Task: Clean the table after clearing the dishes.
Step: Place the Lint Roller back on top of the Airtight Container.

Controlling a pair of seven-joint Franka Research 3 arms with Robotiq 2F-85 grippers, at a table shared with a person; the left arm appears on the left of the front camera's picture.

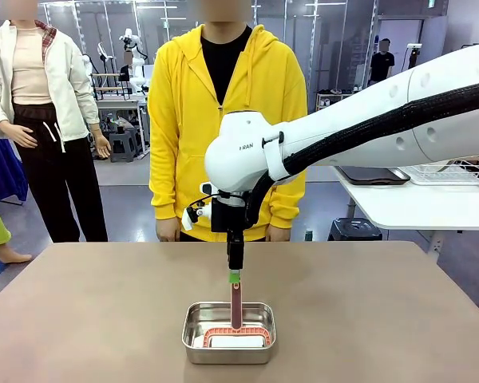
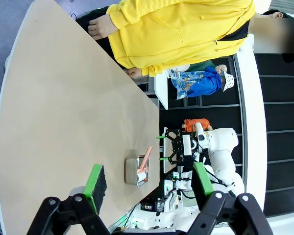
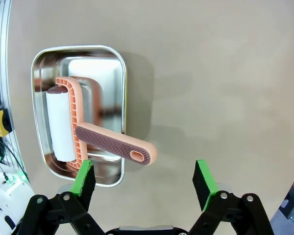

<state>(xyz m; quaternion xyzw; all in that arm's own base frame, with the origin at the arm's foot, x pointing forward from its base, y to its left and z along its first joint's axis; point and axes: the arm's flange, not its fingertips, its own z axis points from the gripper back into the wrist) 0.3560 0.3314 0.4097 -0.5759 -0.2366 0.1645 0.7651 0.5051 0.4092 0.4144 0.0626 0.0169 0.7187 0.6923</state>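
Steel pan (image 1: 228, 339) holds a pink roller (image 3: 83, 129) beneath the spread right hand (image 3: 144, 182).

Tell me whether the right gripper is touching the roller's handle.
Apart. In the right wrist view the right gripper stands open, and the roller handle lies between and beyond its green pads, with bare table visible between them.

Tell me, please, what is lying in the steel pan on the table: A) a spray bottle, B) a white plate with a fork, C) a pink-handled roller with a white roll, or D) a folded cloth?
C: the right wrist view shows a pink-handled roller with a white roll resting in the steel pan, its handle jutting over the rim, with the open right pincer above it.
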